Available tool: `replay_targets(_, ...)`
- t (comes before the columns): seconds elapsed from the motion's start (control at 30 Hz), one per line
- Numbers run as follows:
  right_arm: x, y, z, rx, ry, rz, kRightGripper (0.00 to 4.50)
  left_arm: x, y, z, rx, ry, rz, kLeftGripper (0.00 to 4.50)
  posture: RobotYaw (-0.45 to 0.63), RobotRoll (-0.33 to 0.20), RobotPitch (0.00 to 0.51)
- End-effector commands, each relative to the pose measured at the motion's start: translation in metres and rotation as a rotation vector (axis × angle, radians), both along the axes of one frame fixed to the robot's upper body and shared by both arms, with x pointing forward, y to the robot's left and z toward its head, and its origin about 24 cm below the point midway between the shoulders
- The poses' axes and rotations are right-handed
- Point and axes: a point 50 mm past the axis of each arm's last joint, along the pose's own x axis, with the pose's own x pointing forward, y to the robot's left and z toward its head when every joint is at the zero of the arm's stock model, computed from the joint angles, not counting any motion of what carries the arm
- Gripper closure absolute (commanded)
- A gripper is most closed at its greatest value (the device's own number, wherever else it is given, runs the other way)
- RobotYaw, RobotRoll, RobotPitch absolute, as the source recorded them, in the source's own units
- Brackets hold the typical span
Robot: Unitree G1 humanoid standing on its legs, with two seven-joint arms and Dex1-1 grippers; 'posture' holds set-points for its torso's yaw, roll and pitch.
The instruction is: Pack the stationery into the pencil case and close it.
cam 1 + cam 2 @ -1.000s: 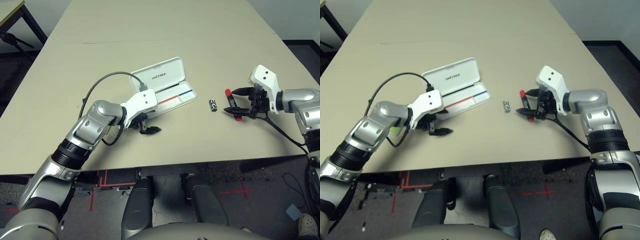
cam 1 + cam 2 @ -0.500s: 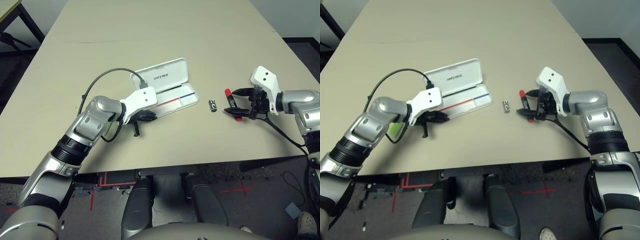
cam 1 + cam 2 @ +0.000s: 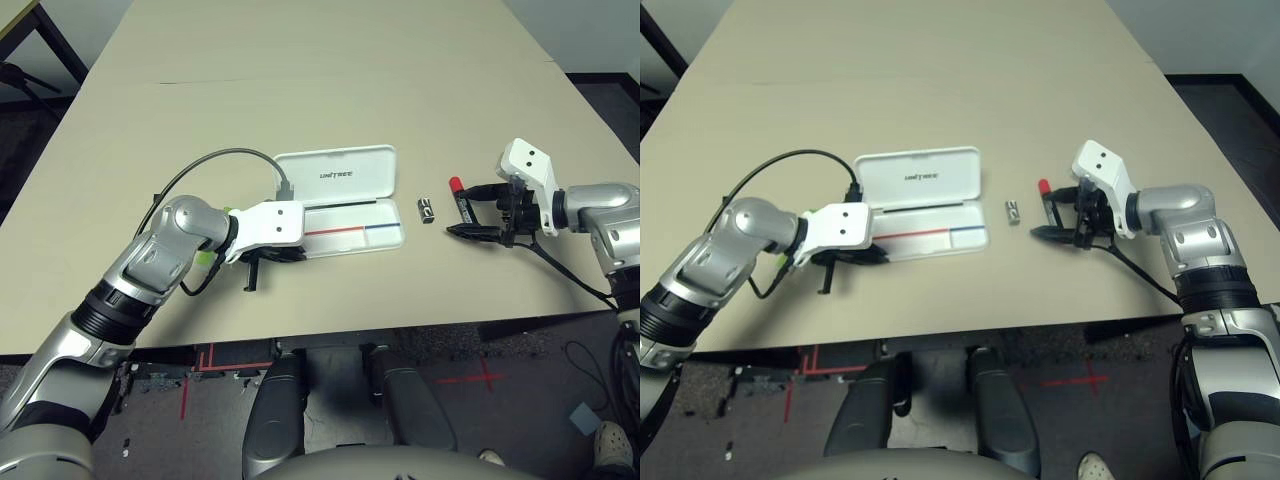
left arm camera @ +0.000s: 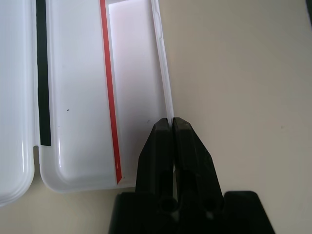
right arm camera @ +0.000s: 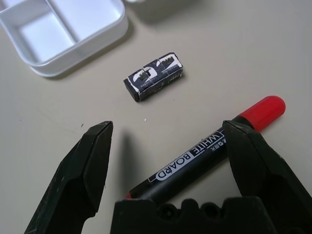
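The white pencil case [image 3: 340, 175] lies open at mid-table, lid flat behind the tray with the red-and-blue line. My left gripper [image 3: 290, 255] is shut on the tray's thin front rim [image 4: 165, 92] near its left end. Right of the case lies the tiny black-and-silver piece [image 3: 426, 209], and beyond it the red marker [image 3: 461, 201] with its black label. My right gripper [image 3: 472, 208] stands open low over the table, one finger on each side of the marker [image 5: 204, 156]. A lime-green bit [image 3: 206, 257] peeks out from under my left wrist, mostly hidden.
A black cable [image 3: 200, 170] loops from my left wrist over the table. The table's near edge [image 3: 330, 335] runs just in front of both grippers. Bare tabletop stretches behind the case.
My left gripper has shut on the tray's rim, and the case has swung round from a slant to lie square to the table edge. The right gripper has hardly moved.
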Motion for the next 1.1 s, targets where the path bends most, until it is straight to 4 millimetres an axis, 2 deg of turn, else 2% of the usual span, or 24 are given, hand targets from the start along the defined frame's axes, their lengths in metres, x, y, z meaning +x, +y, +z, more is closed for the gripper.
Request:
replay_targets(0.03,-0.001,0.001,-0.004,-0.015,0.021,0.012,0.00,-0.006,-0.002,0.000,-0.010,0.004,-0.026,4.48,0.00,0.000,0.217)
replay_targets(0.5,0.003,0.005,-0.005,-0.020,0.011,0.024,0.00,-0.011,0.001,-0.005,-0.013,0.012,0.033,4.48,0.02,0.000,0.216)
replay_targets(0.63,0.004,0.007,-0.006,-0.020,0.008,0.029,0.00,-0.013,0.000,-0.003,-0.025,0.011,0.044,3.38,0.02,0.000,0.215)
replay_targets(0.9,0.005,0.008,-0.007,-0.019,0.005,0.030,0.00,-0.024,0.002,0.010,-0.031,-0.007,0.037,0.26,0.03,0.000,0.211)
replay_targets(0.93,0.005,0.007,-0.006,-0.019,0.004,0.029,0.00,-0.027,0.003,0.014,-0.034,-0.005,0.033,0.02,0.03,0.000,0.211)
replay_targets(1.1,0.006,0.005,-0.001,-0.008,0.002,0.031,0.00,-0.037,0.011,0.029,-0.054,-0.013,0.022,0.02,0.04,0.000,0.207)
